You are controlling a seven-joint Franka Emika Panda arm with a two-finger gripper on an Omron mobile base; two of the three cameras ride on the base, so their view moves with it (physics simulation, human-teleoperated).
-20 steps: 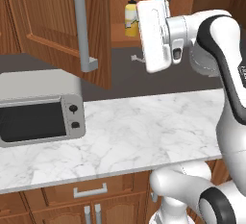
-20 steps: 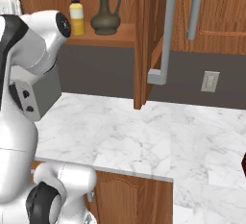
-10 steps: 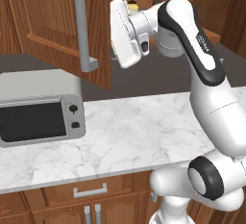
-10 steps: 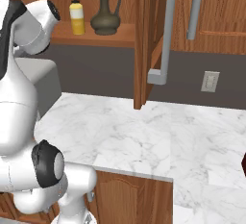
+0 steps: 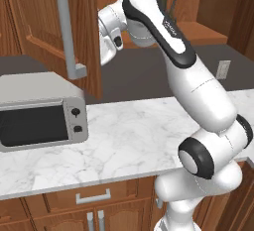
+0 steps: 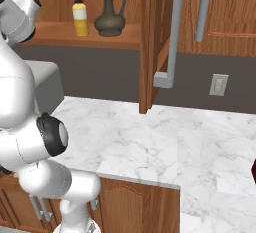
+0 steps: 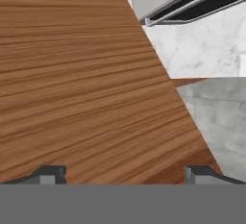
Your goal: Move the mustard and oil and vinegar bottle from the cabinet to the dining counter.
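Open cabinet point(image 6: 150, 42) above marble table point(image 6: 150, 142); mustard point(image 6: 80, 19) and oil and vinegar bottle point(image 6: 110, 17) on shelf. Claw point(image 7: 125, 172) spread, empty, near door; likely collision.

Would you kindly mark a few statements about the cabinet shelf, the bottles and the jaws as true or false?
1. The mustard stands on the shelf of the cabinet. True.
2. The oil and vinegar bottle lies tipped on its side. False: it stands upright, beside the mustard.
3. The jaws are shut on the mustard. False: the gripper has its jaws wide apart with nothing between them, facing a wooden panel.
4. A toaster oven sits on the marble worktop. True.
5. The cabinet doors are closed. False: the cabinet door stands open, leaving the shelf exposed.
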